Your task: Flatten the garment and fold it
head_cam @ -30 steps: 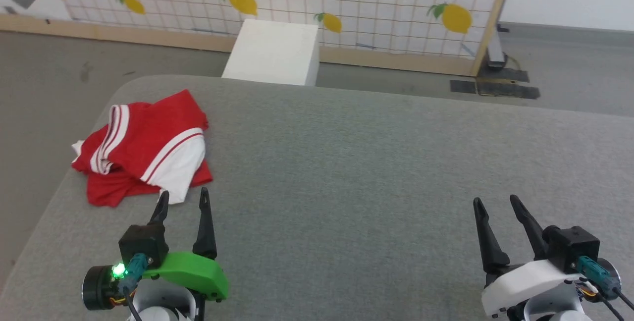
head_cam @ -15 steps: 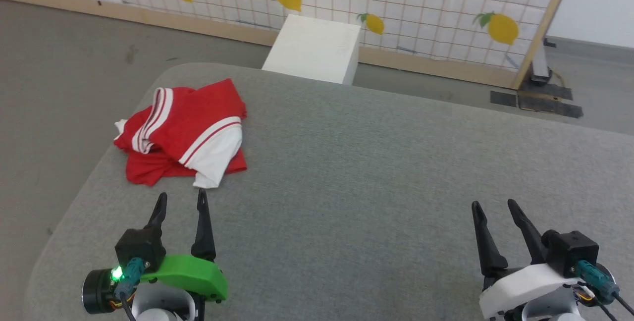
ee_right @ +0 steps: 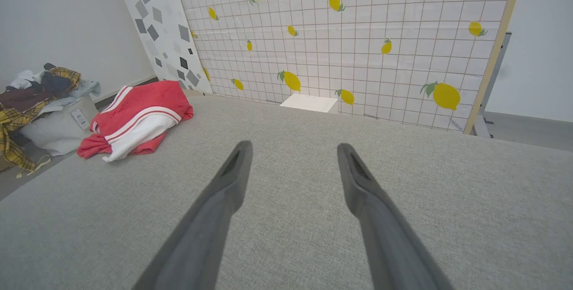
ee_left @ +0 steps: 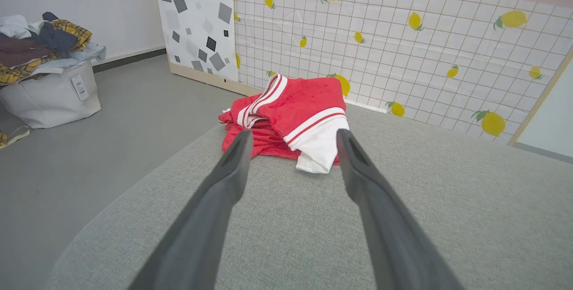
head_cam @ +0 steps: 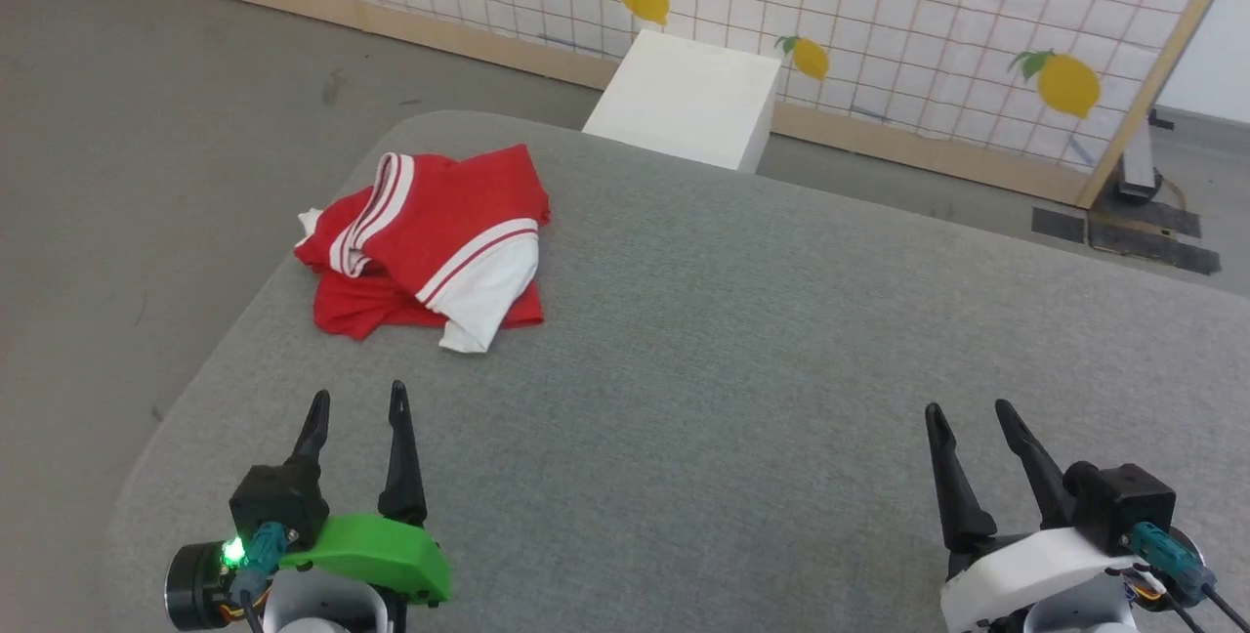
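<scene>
The garment [head_cam: 430,242] is a red shirt with a white sleeve and striped trim, crumpled in a heap near the far left corner of the grey padded table [head_cam: 742,340]. My left gripper [head_cam: 356,403] hovers open over the table a short way nearer than the heap, with nothing between its fingers. In the left wrist view the garment [ee_left: 291,120] lies straight ahead, beyond the open left gripper [ee_left: 293,135]. At the lower right my right gripper [head_cam: 962,410] is open and empty, far from the shirt. The right wrist view has the garment [ee_right: 134,120] off to the left of the right gripper [ee_right: 293,149].
A white box [head_cam: 688,101] stands on the floor behind the table, before a lemon-patterned screen [head_cam: 879,18]. A white bin heaped with clothes [ee_left: 44,75] sits on the floor to the left. The table's rounded left edge [head_cam: 205,369] is close to the garment.
The whole head view has shifted, so the camera has turned left; the garment now sits nearer the picture's middle. Both grippers stay open and have moved along with the camera.
</scene>
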You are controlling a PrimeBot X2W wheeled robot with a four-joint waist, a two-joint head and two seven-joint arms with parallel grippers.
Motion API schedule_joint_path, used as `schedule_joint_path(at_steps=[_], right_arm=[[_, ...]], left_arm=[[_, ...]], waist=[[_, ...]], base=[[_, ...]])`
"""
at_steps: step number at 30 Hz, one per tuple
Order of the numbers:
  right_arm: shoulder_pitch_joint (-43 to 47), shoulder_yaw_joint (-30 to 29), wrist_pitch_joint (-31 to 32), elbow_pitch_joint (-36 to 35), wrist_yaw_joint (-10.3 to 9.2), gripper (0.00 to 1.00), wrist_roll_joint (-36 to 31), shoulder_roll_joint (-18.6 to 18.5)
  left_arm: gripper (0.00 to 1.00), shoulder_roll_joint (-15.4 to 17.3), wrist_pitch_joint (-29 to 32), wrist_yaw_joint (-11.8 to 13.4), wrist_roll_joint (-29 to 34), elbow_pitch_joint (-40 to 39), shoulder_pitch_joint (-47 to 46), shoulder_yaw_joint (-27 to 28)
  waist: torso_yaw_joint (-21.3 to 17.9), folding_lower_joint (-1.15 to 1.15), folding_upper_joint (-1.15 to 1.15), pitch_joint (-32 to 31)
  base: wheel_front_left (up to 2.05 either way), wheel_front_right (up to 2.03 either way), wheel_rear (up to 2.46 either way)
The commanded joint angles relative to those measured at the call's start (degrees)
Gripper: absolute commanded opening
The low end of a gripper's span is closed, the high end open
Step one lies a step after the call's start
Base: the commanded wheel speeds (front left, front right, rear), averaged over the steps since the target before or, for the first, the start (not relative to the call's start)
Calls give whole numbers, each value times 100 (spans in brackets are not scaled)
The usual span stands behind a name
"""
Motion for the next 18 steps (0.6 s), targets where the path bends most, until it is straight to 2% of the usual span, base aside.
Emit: schedule_joint_path(at_steps=[1, 18], right_arm=[[52, 13, -61, 32, -6, 100, 15, -1], [66, 16, -153, 126, -7, 100, 177, -1]], left_arm=[[100, -19, -68, 23, -16, 25, 94, -7], [100, -22, -266, 84, -63, 143, 110, -46]], waist=[[59, 0, 0, 1], [425, 0, 0, 10]], base=[[0, 0, 0], [0, 0, 0]])
